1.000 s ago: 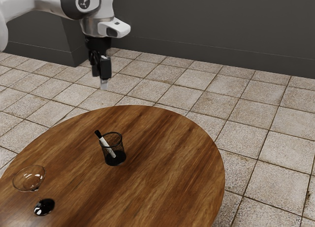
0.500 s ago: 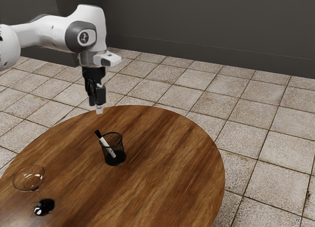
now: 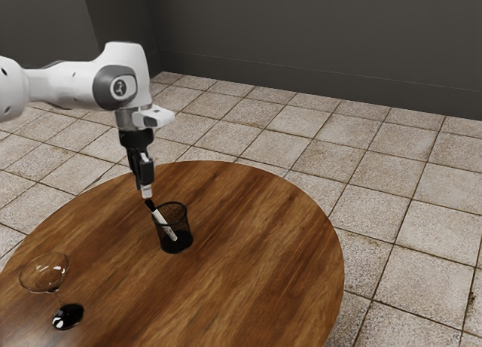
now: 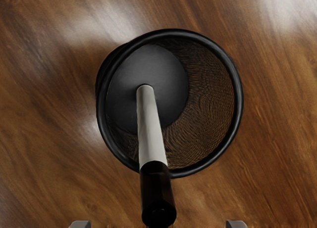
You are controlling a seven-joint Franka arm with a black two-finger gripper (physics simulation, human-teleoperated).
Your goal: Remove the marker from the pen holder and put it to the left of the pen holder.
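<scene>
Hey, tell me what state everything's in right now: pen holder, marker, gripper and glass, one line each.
pen holder, upright, occupied
marker, capped, leaning in the pen holder, cap end up
gripper, open, at the marker's cap end
stemmed glass, upright, looks empty

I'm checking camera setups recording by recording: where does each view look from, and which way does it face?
Exterior view: beside the arm, looking down across the round wooden table and tiled floor; arm and pincer enter from the view's left.
Wrist view: mounted by the pincer, looking down into the mesh pen holder; two fingertips show at the lower edge.
Both share the pen holder, the marker and part of the table.
</scene>
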